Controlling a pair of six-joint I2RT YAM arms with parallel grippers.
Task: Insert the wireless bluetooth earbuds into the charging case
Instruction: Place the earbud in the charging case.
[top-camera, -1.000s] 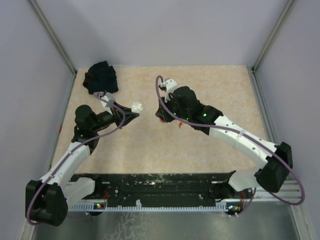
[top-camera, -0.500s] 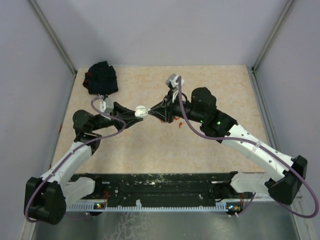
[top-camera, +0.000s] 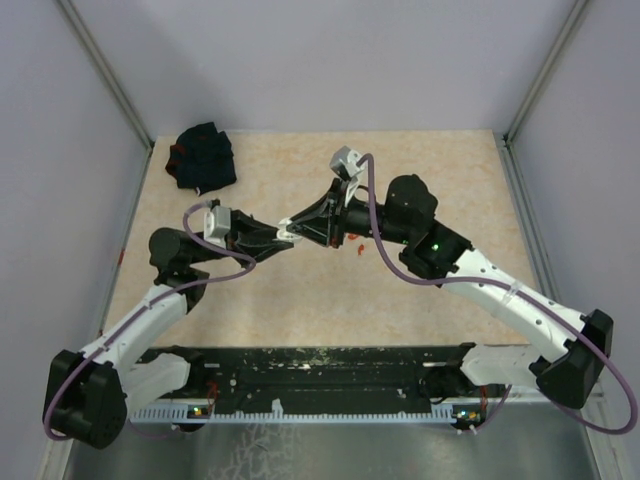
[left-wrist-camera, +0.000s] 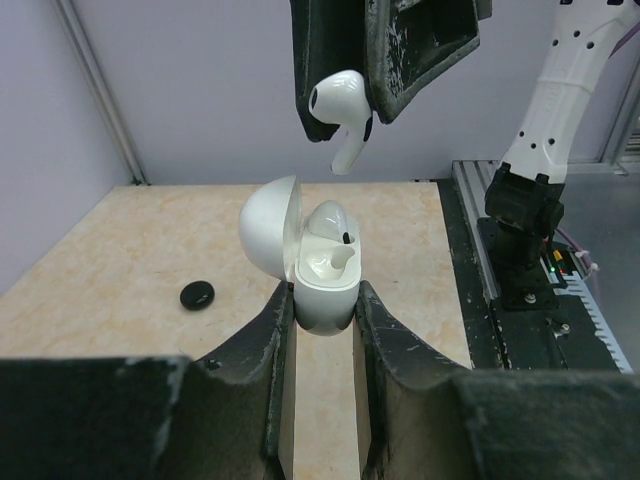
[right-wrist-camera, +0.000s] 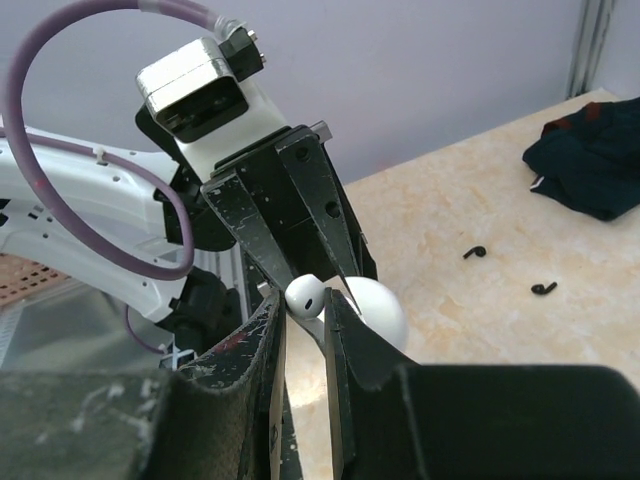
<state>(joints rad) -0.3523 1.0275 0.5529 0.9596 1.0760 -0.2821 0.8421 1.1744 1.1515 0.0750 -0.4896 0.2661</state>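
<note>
Nearest the arm bases, just left of the charging case (left-wrist-camera: 325, 290) in the overhead view, the left gripper (left-wrist-camera: 322, 300) was clamped on that case, one finger (left-wrist-camera: 268, 335) pressed to each side of its lower body. It held the charging case upright above the table (top-camera: 380, 310), lid (left-wrist-camera: 266, 228) swung open. Inside the case a seated earbud (left-wrist-camera: 328, 216), white, rested in its socket, with a second socket lying uncovered beside it.

Directly above the case, the right gripper (right-wrist-camera: 304, 300) was closed on a held earbud (left-wrist-camera: 338, 102), also white, pinching its round head so the stem pointed down at the case. From the left wrist camera a gap showed between the stem tip and the seated earbud; the two did not touch.

On the table below, off the lid side of the case, lay a small black disc (left-wrist-camera: 197, 294). A few red specks (top-camera: 352, 240), too small to identify, sat just right of the case. Farther out, two tiny black hook-shaped pieces (right-wrist-camera: 474, 252) lay between the case and a black fabric bundle (top-camera: 203, 155), which sat well apart from the case toward the back left corner.
</note>
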